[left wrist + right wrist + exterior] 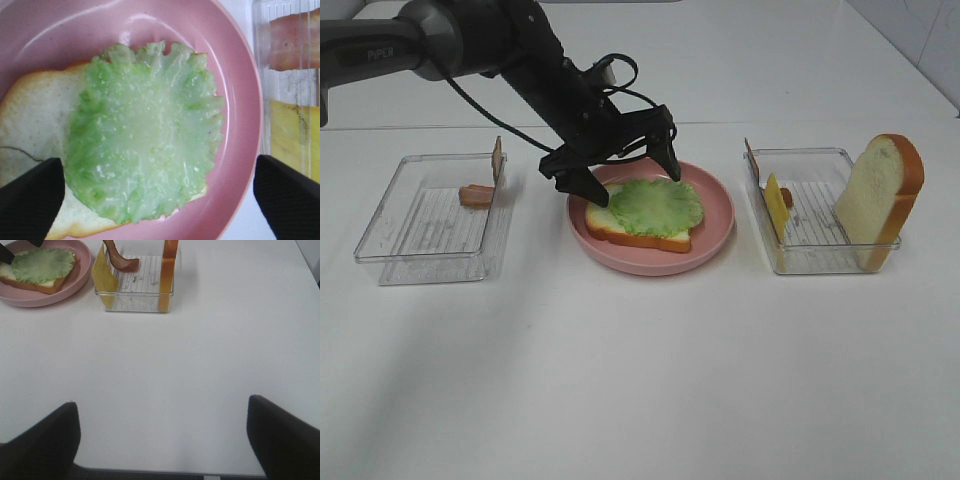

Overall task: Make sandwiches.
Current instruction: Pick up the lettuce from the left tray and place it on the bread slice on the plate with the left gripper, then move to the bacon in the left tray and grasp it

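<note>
The left tool [632, 182] is open and holds nothing; just under it lies the lettuce [655, 207] on a bread slice [610, 228]. The right tool [162, 440] is open too, with only the bench [200, 365] below it.

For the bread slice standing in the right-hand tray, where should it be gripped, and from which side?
Grip the bread slice by its rounded top edge, coming down from above and closing across its two flat faces. It stands on edge at the right end of the tray, its top well above the rim; the walls would likely block a low sideways approach.
</note>
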`<state>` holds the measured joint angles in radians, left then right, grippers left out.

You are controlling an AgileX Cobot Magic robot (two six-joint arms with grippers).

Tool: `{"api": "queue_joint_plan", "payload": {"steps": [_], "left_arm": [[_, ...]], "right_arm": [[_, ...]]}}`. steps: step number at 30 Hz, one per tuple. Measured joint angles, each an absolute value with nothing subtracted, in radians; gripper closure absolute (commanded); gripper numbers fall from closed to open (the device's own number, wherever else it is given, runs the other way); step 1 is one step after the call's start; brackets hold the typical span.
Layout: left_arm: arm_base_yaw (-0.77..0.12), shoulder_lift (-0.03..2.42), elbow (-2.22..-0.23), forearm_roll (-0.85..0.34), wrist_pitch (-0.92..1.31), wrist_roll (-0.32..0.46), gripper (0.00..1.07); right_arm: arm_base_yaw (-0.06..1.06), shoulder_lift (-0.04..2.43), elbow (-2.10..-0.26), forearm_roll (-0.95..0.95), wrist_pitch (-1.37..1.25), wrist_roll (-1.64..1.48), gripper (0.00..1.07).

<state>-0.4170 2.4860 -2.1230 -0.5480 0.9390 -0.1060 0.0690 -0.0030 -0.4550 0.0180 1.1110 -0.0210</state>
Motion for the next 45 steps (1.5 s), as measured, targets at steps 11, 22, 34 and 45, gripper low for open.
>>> {"api": "queue_joint_plan", "payload": {"steps": [11, 22, 34, 45], "left_arm": [[-0.417, 2.486, -2.395, -0.313, 1.189, -0.249, 0.07], [-0.416, 2.421, -2.465, -0.21, 1.209, -0.254, 0.07], [-0.348, 2.28, -2.42, -0.113, 1.212, -0.235, 0.09], [-0.264, 2.254, -2.257, -0.064, 1.216, -0.214, 0.09]], "right_arm": [[0.069, -0.003, -0.455, 0.018, 1.11, -0.021, 0.2], [0.069, -0.003, -0.455, 0.018, 1.111, -0.021, 0.2], [0.069, -0.003, -0.455, 0.018, 1.11, -0.021, 0.2], [0.069, -0.003, -0.455, 0.018, 1.111, -0.021, 0.2]]}}
